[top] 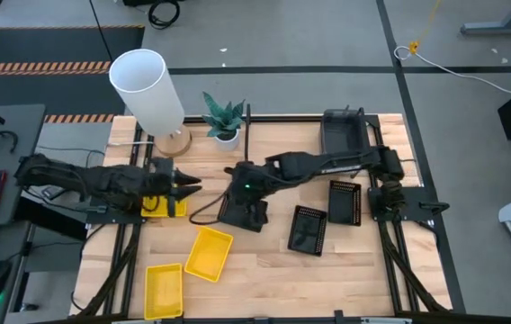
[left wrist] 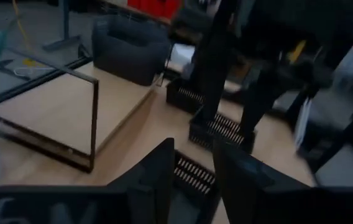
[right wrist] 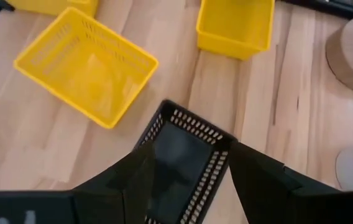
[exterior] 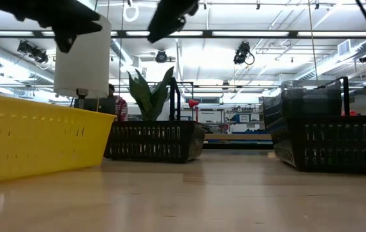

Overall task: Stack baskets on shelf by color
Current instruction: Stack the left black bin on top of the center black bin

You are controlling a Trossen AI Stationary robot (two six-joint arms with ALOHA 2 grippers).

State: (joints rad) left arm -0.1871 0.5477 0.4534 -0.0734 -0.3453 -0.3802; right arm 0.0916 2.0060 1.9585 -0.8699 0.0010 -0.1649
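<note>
My right gripper hangs open over a small black perforated basket, which rests flat on the table; the fingers stand above its two long sides, clear of it. My left gripper is open near the table's left side, pointing roughly level toward the right, above a yellow basket. Nothing is between its fingers. Two more yellow baskets lie near the front edge. Two black baskets lie right of centre. A dark grey basket stands at the right end of the black shelf frame.
A white lamp shade on a round wooden base and a small potted plant stand at the far left, beside the shelf. The right arm stretches across the table's middle. Bare wood shows at the front right.
</note>
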